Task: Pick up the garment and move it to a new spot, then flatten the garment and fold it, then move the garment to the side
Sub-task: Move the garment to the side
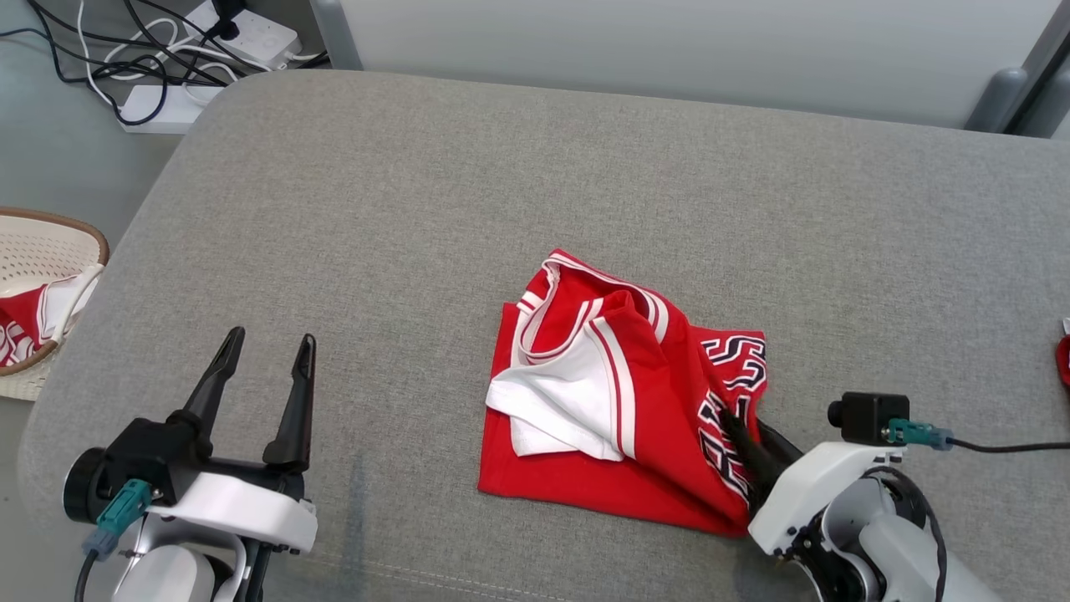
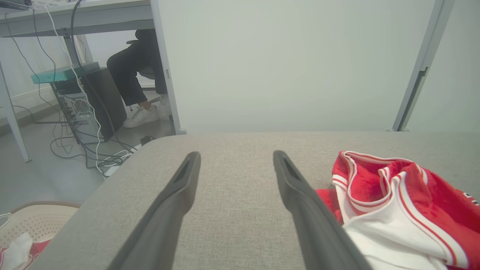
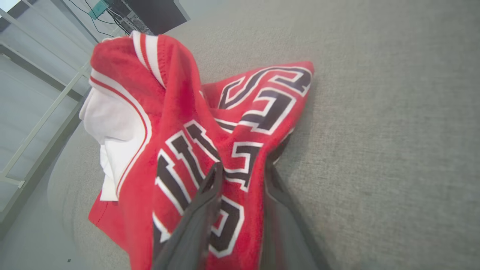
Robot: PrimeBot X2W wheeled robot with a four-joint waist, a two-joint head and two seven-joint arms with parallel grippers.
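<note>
Red garment (image 1: 623, 393) lies crumpled on grey upholstery (image 1: 418, 209); right gripper (image 3: 243, 167) straddles a lettered fold — clamping cannot be told (fingers part-buried); left gripper (image 1: 272, 339) gapes, empty.

An office: desk (image 2: 75, 17), computer tower (image 2: 80, 112), trailing cables (image 2: 90, 152), power strips (image 1: 251, 33), partition panel (image 2: 281, 63) and a seated person (image 2: 131, 71).

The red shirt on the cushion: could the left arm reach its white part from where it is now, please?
Probably yes. The left arm hangs over bare cushion beside the shirt, jaws open, with nothing between them; the white part lies on that side.
</note>
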